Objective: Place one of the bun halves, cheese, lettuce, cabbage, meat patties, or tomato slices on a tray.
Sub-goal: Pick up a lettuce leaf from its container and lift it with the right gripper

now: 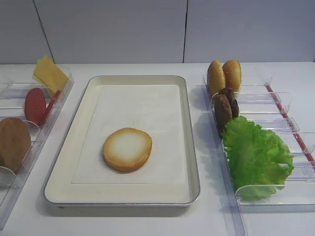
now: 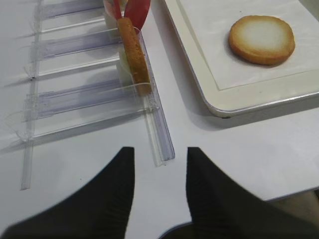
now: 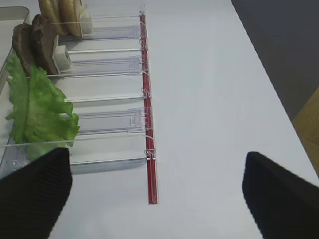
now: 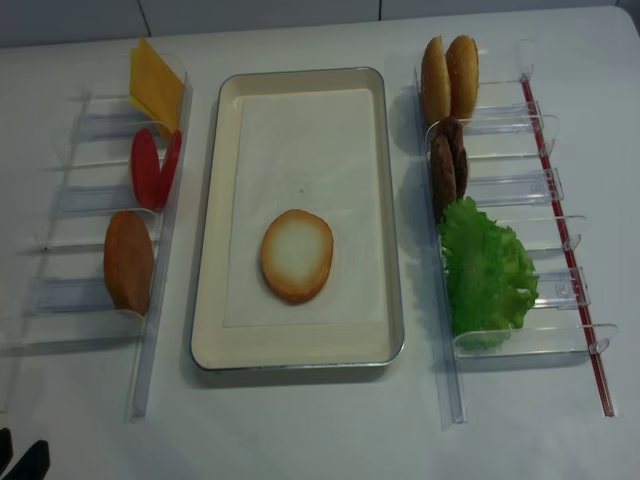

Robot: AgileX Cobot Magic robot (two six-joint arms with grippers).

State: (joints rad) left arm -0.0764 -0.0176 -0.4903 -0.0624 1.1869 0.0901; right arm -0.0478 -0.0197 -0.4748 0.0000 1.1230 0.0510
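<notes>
**Right wrist view: lettuce ahead-left of the spread right claw**

Nearest, the right claw hangs empty, jaws wide apart, over the surface. Just beyond and left of it the lettuce stands on edge in the clear rack, its broad face along the rack. Farther, meat patties, then bun halves. The left claw, parted and empty, is farther; judged, the right arm suits.
</notes>
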